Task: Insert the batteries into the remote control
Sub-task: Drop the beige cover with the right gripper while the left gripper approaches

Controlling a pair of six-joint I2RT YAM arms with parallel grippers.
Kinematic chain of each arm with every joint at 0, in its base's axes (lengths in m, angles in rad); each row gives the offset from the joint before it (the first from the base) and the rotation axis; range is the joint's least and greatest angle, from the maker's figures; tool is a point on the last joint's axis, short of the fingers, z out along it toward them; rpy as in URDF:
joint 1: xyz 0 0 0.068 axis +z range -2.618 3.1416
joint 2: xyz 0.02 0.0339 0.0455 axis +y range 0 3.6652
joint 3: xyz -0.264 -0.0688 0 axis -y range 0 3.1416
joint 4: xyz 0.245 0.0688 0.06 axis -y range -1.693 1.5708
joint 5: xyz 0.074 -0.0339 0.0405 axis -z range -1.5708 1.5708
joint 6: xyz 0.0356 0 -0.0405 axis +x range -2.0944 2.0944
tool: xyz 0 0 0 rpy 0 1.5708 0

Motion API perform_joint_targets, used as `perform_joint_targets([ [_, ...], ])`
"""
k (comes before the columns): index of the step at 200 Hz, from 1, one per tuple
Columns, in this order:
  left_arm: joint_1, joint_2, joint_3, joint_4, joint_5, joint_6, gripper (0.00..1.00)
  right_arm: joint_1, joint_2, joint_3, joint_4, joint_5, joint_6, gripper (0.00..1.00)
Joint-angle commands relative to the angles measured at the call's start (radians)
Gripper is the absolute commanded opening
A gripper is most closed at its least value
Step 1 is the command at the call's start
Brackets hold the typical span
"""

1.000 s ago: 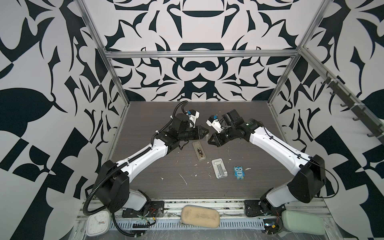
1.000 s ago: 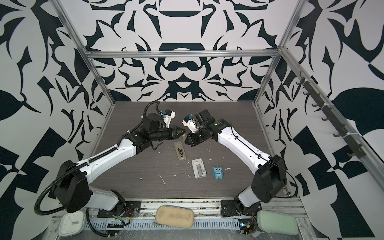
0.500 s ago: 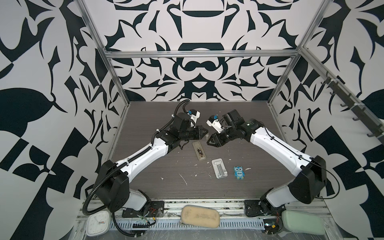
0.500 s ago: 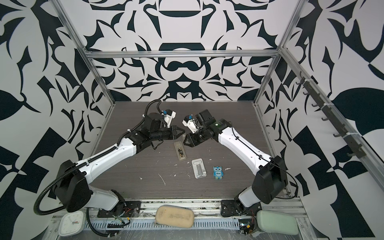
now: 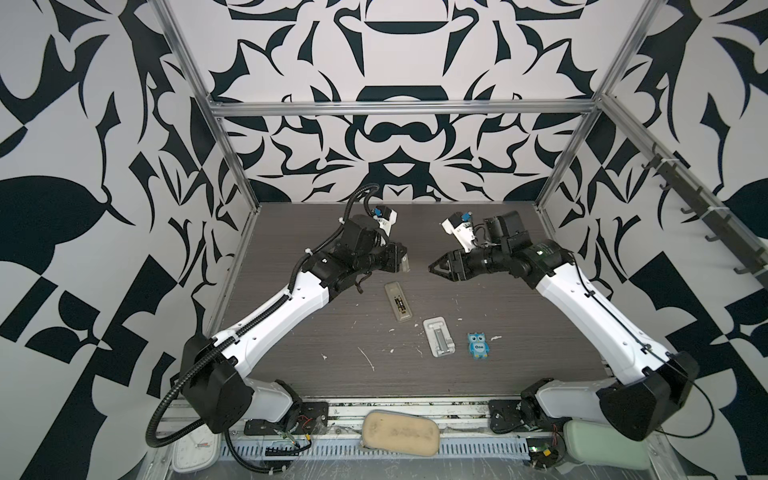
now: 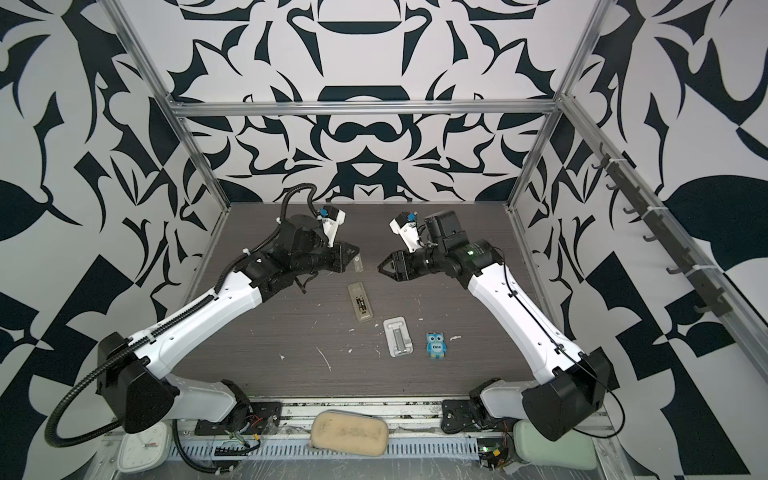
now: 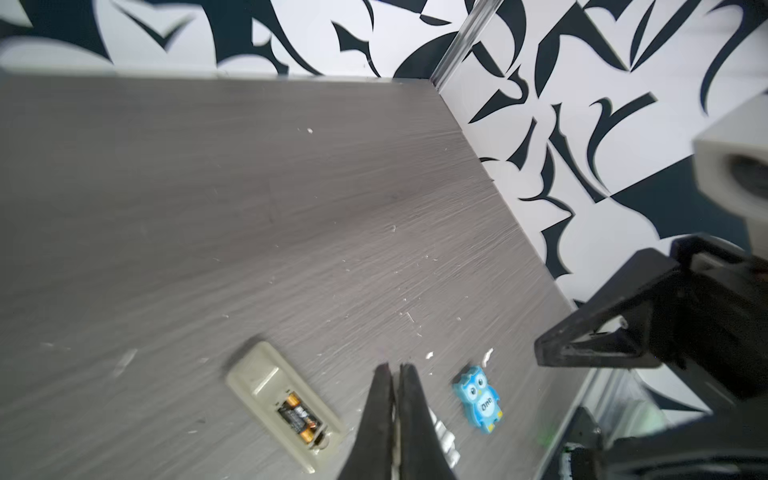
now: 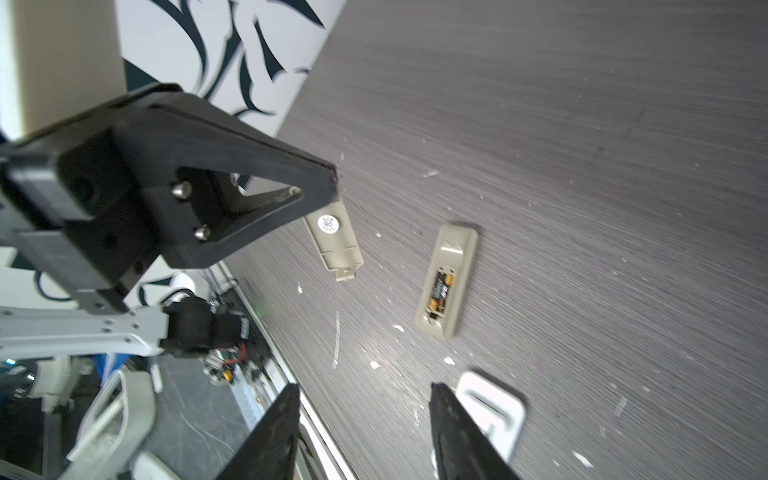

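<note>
Left hand point(image 7: 395, 368) is pinched tight on the beige battery cover point(image 8: 334, 239). Right hand point(image 8: 365, 385) is spread open with nothing in it. Both hover well behind the white stand point(image 5: 439, 343). The remote control point(image 5: 398, 301) lies back-up on the counter point(image 5: 519, 365) just behind that stand. Its long axis runs front-to-back, batteries point(image 8: 439, 293) are seated, and the bay end is nearest the stand.

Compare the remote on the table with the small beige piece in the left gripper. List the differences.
The remote control lies flat on the table; the beige piece is pinched in the left gripper, off the surface. The remote control is clearly longer than the beige piece. The remote control shows two batteries in its open bay; the beige piece bears a round white sticker. Both are greyish-beige plastic.
</note>
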Motion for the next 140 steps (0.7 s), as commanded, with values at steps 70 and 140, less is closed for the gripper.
perform_joint_targets([
  [70, -0.114, 0.255, 0.142, -0.318, -0.916, 0.285, 0.0, -0.026, -0.032, -0.044, 0.013, 0.041, 0.029, 0.5],
  [140, -0.115, 0.633, 0.348, -0.334, -1.003, 0.202, 0.0, -0.035, -0.043, -0.066, -0.03, 0.077, 0.011, 0.47],
])
